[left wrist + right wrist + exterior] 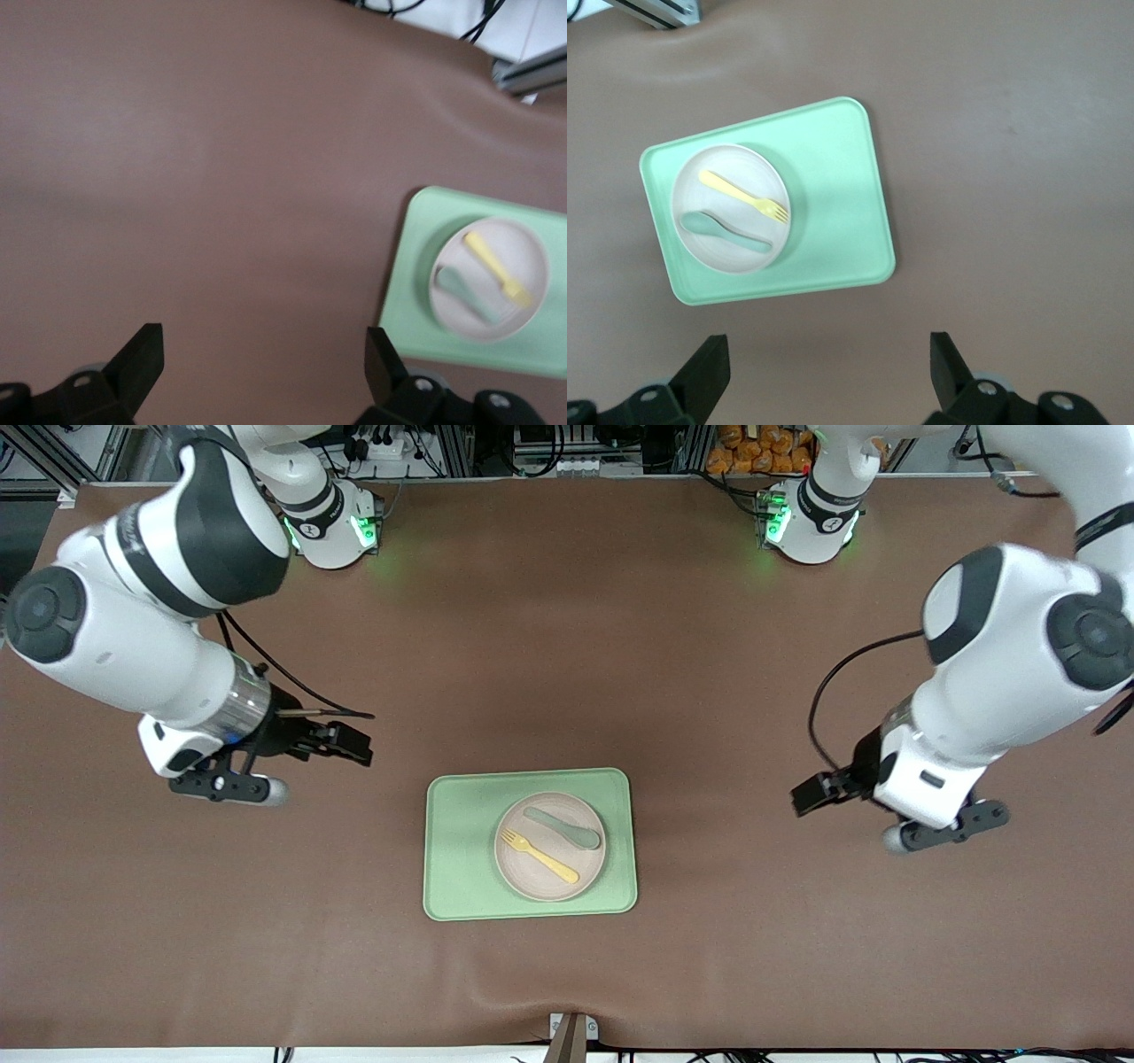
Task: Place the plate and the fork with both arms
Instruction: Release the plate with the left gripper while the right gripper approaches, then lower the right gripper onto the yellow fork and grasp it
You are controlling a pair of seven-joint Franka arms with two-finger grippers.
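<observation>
A cream-beige round plate (536, 868) sits on a light-green tray (461, 841) in the middle of the table. A pale-yellow fork (539, 856) lies on the plate, beside a grey-green spoon (563, 827). The plate (523, 243), fork (496, 266) and tray (412, 283) show in the left wrist view, and the plate (713, 252), fork (742, 196) and tray (833, 195) in the right wrist view. My left gripper (813, 790) (264, 363) is open and empty over bare table toward its end. My right gripper (351, 743) (829, 367) is open and empty over bare table toward its end.
The brown mat (567, 646) covers the whole table. The arm bases (332, 527) stand along the edge farthest from the front camera. A small metal bracket (571, 1032) sits at the nearest table edge.
</observation>
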